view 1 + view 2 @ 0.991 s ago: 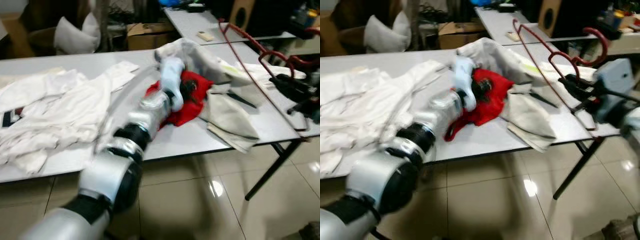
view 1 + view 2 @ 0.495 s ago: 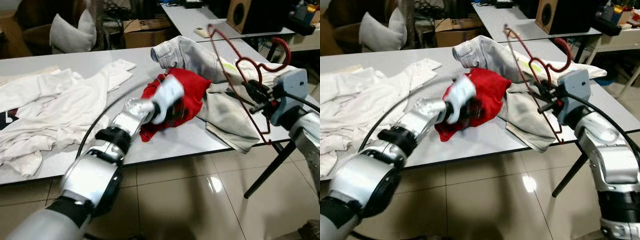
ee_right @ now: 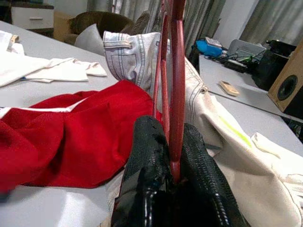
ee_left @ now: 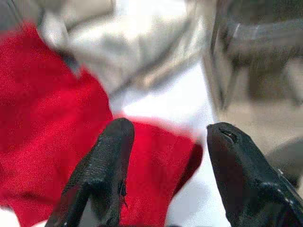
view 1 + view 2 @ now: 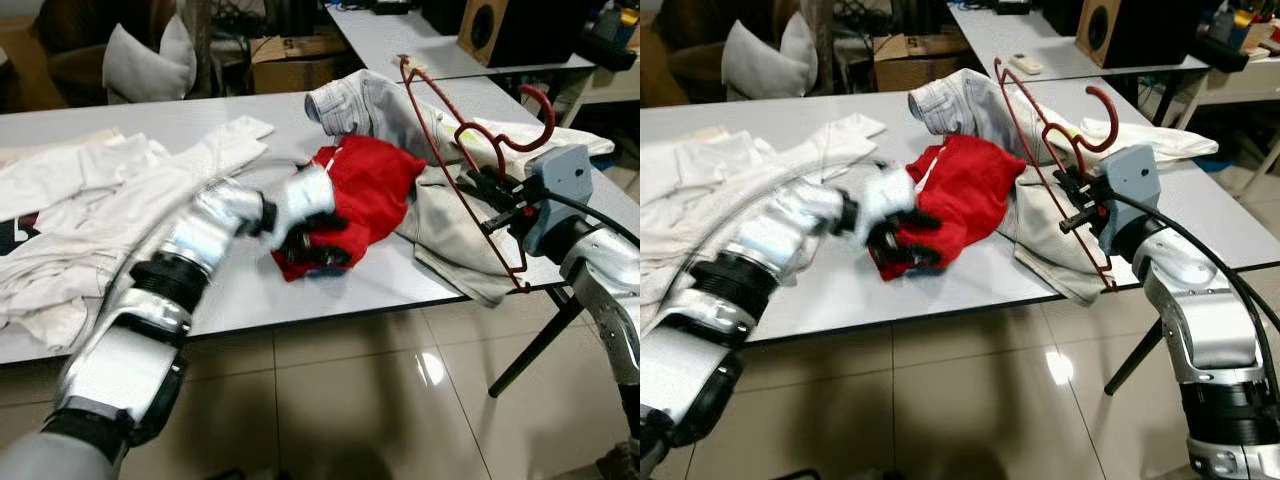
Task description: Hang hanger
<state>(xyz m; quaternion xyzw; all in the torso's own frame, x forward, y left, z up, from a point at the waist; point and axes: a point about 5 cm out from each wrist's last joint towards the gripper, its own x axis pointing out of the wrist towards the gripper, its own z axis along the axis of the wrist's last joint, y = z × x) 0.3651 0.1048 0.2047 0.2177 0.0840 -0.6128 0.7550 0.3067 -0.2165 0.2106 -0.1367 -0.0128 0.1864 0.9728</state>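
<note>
A red wire hanger (image 3: 177,56) stands upright over the table's right end, with my right gripper (image 3: 170,161) shut on its frame below the hook. That gripper (image 5: 490,200) hovers above a beige garment (image 5: 450,235). A crumpled red garment (image 5: 375,185) lies mid-table against pale jeans (image 5: 365,100). My left gripper (image 5: 315,250) is at the red garment's near edge, blurred by motion. In the left wrist view its fingers (image 4: 106,175) are spread wide and the gripper (image 4: 165,156) is open, with red cloth under and between them.
White clothes (image 5: 100,210) cover the left part of the grey table (image 5: 250,295). A pillow (image 5: 150,65) and a cardboard box (image 5: 290,55) sit behind it. A second table (image 5: 400,35) and a speaker (image 5: 510,30) stand at the back right. Tiled floor lies in front.
My left arm has swung left and its gripper has slid from the middle of the red garment to its near edge. The right gripper still holds the hanger, now slightly lower.
</note>
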